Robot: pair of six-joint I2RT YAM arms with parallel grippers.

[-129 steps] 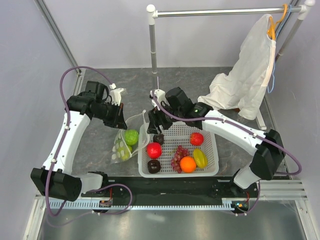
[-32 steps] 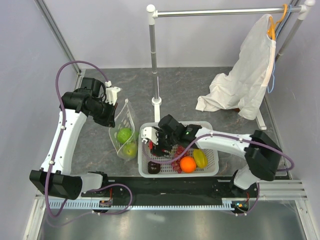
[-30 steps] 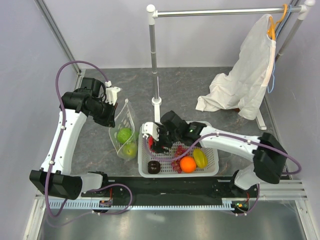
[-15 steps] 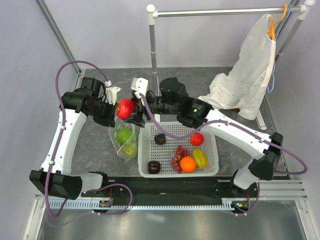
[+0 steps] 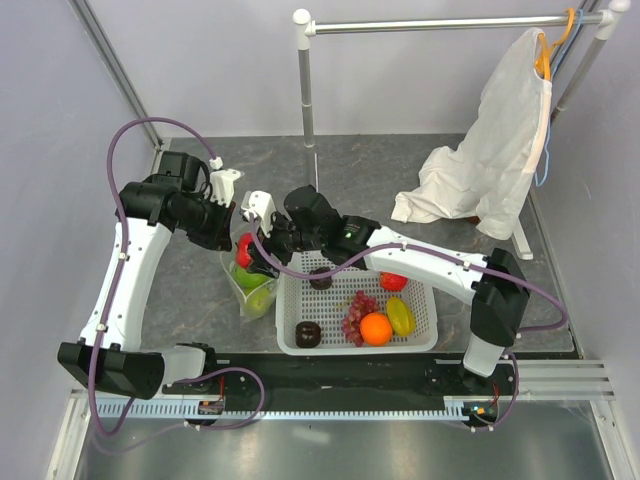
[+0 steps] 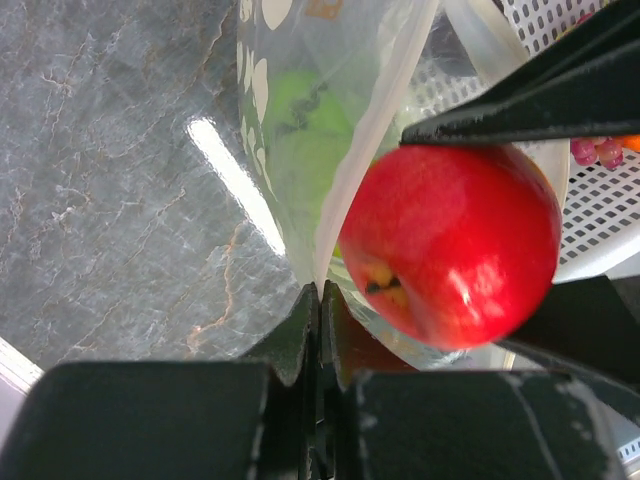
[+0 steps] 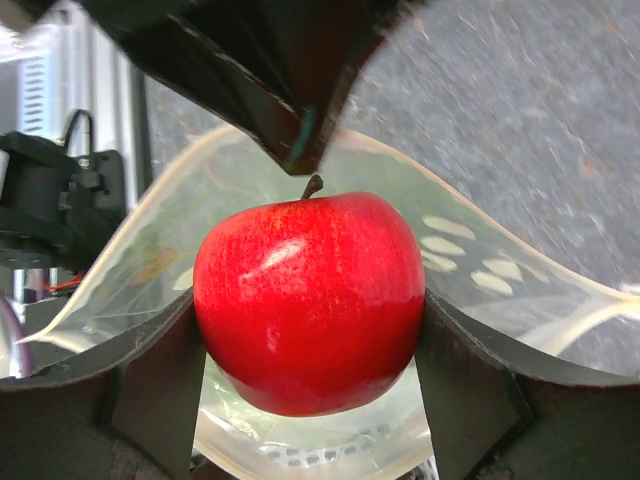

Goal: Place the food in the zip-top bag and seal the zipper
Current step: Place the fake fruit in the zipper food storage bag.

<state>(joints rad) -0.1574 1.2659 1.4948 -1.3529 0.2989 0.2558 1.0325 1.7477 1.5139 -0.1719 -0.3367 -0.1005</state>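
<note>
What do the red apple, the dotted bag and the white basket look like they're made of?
Red apple: likely hard glossy plastic, given its sharp highlights.
Zip-top bag: thin clear plastic film; it bends, and a green fruit shows through it.
Basket: white, probably moulded plastic, with a regular perforated mesh.

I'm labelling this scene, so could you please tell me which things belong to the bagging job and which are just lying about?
Job: red apple, gripped by the right hand at the zip-top bag mouth; left hand pinching the bag's edge; green fruits inside it; other fruit in the white basket.
Lying about: white garment, orange hanger, clothes rail.
</note>
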